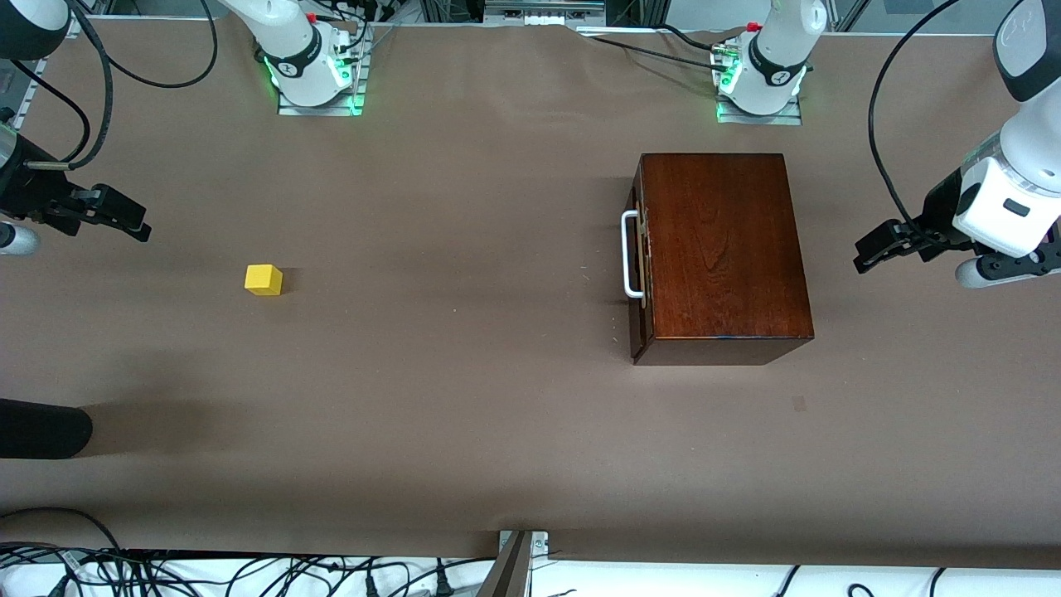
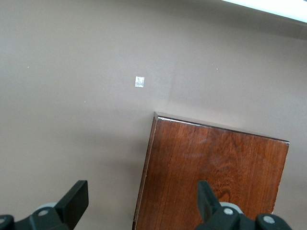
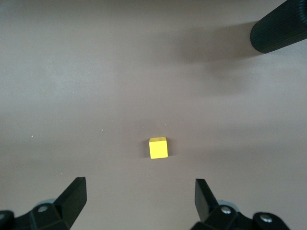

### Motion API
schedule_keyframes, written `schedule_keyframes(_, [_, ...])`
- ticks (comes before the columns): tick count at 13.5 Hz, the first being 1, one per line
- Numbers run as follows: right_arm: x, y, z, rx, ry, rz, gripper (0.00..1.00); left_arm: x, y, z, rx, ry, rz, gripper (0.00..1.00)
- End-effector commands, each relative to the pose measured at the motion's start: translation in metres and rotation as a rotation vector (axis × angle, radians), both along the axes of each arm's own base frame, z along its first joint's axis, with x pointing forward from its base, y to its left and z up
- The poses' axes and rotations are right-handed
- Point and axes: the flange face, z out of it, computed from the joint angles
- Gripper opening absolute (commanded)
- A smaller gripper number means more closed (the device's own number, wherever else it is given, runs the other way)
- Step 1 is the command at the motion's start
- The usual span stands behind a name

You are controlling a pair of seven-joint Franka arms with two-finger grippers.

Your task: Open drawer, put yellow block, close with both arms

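Starting state: dark-brown wooden box's drawer (image 1: 640, 257) shut, small yellow cube (image 1: 264, 279) on counter ahead of right gripper (image 3: 139, 194) fingers; left gripper (image 2: 141, 201) fingers wide too, empty.

A brown cloth covers the table (image 1: 464, 398); a black cylinder (image 1: 41, 429) juts in, cables (image 1: 207, 572) tangle below.

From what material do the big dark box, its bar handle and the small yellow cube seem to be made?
The box looks like wood with a glossy dark reddish-brown varnish: grain lines and a soft sheen show on its top. Its bar handle is white and smooth, perhaps painted metal or plastic; I cannot tell which. The yellow block is evenly bright yellow and matte, probably painted wood or plastic.
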Motion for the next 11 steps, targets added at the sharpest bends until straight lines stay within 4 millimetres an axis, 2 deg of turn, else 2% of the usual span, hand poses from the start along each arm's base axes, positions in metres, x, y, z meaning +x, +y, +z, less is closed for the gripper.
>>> schedule_keyframes(1, [0.001,-0.002,0.006,-0.009,-0.004,-0.01,1.0,0.006,0.0,0.005,-0.012,-0.011,-0.003,1.0])
schedule_keyframes(3, [0.001,-0.002,0.006,-0.009,-0.004,-0.011,1.0,0.005,-0.003,-0.002,0.012,0.001,-0.003,1.0])
schedule_keyframes(11, [0.001,-0.004,0.006,-0.011,-0.003,-0.011,1.0,0.007,-0.012,-0.002,0.013,0.0,0.007,1.0])
